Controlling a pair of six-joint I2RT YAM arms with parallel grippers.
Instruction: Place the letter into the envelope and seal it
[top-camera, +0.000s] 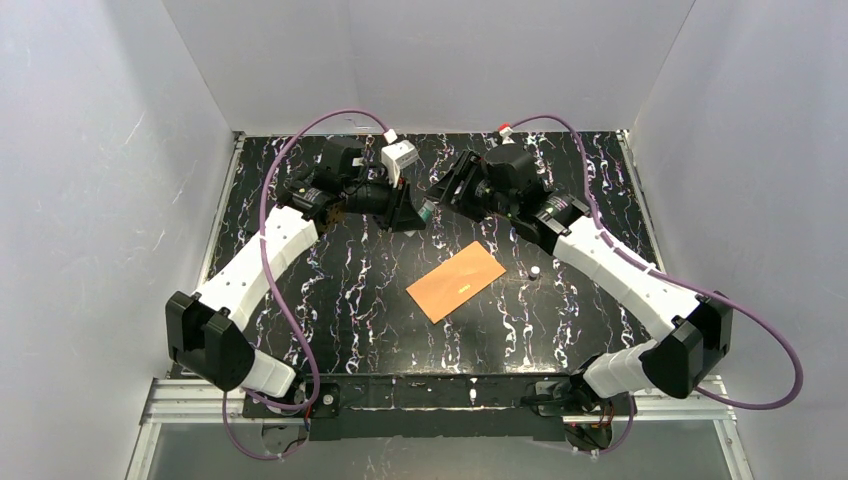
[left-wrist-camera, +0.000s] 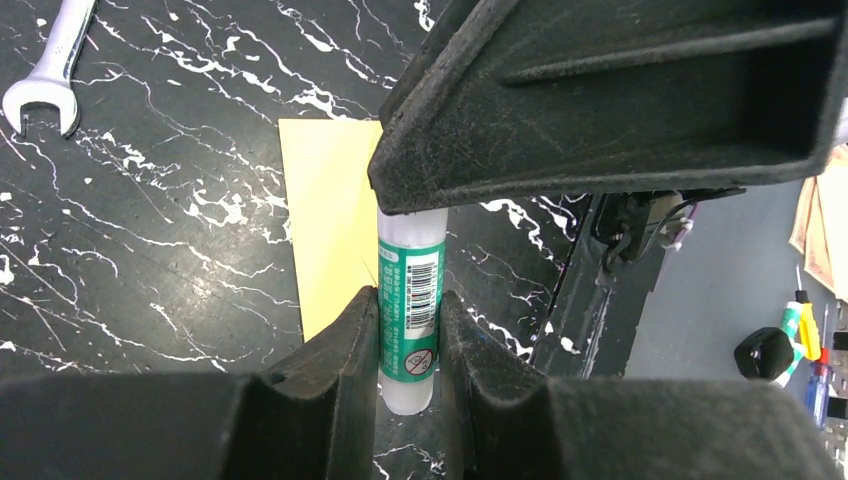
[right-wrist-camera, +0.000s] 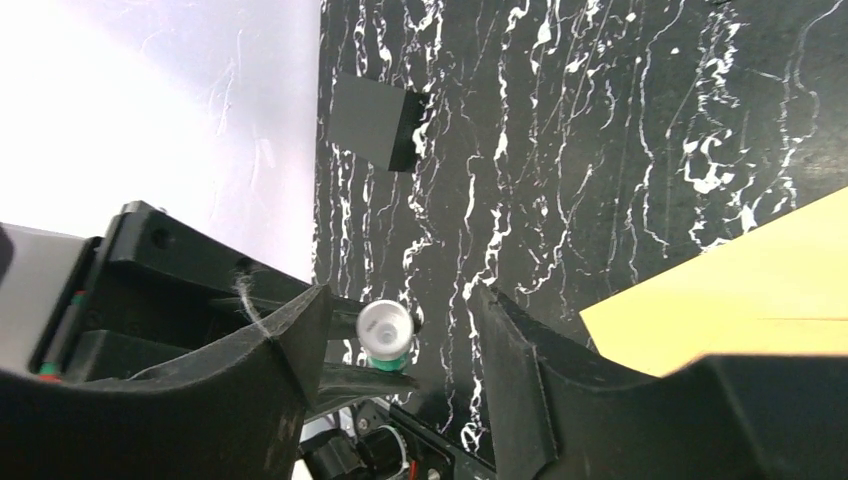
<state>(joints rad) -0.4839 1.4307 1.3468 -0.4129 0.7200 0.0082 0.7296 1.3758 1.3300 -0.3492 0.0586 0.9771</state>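
The left gripper (left-wrist-camera: 410, 255) is clamped on a glue stick (left-wrist-camera: 410, 310). The envelope (top-camera: 455, 281) is laid flat at its 5 o'clock, long axis running 8 to 2; the letter cannot be seen. The right gripper (right-wrist-camera: 400, 300) is closing, faced toward the stick's end.

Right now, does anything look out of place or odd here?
A small white item lies loose on the table just right of the envelope, too small to identify. The envelope sits askew to the table edges. No spill or damage shows.
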